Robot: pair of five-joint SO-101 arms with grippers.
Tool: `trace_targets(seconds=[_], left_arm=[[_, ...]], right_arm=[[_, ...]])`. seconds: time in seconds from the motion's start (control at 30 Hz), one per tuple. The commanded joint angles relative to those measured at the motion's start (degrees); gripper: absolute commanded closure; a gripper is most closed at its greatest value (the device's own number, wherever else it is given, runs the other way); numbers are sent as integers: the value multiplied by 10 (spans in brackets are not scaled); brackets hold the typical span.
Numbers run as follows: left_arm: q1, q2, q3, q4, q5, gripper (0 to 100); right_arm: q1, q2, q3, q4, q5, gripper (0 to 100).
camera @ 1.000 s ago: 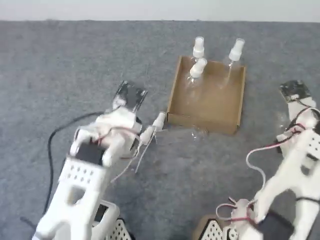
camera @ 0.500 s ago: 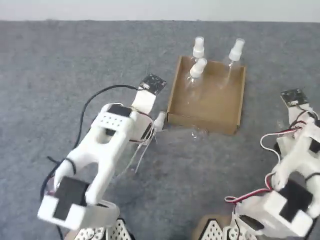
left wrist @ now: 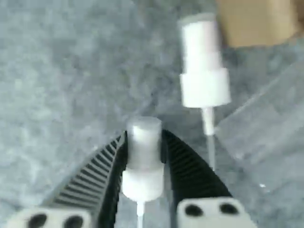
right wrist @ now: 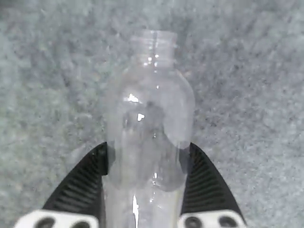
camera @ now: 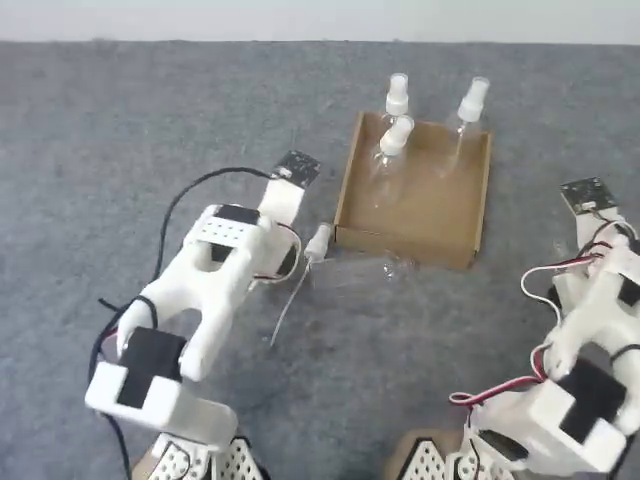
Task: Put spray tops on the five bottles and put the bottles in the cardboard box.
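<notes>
Left arm has lowered to the surface [camera: 150, 120] and now hangs near the cardboard box [camera: 405, 245], which sits toward the far edge, right of centre. The right arm has lowered by the right edge.

And the left claw [left wrist: 142, 135] has its prize: pressed in on a white spray top [left wrist: 142, 166], dip tube trailing below. Over to the right claw [right wrist: 147, 149], pinching a clear bottle [right wrist: 149, 104] round its body, neck bare, no top on it yet.

Score so far? By my reading, three of five. Three capped bottles [camera: 397, 135] stand upright at the far side of the box. Two look inside it, though whether the far-left one is inside or just behind the wall, I cannot tell.

Left to play: the open bottle needs that held top, then a trip to the box. A second spray top [camera: 318, 240] lies just off the box's near-left corner, with a clear shape that I take for the fifth bottle [camera: 375, 268] stretched along the front wall beside it. Whether that top is seated, I cannot say.
</notes>
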Motion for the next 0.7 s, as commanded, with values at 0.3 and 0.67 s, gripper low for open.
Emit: trace_targets(seconds=[0.3, 0.67], left_arm=[[-26, -206, -28, 122, 24, 991], [-26, -306, 58, 88, 66, 990]], right_arm=[[4, -15, -6, 24, 9, 846], [-3, -9, -97, 90, 6, 767]])
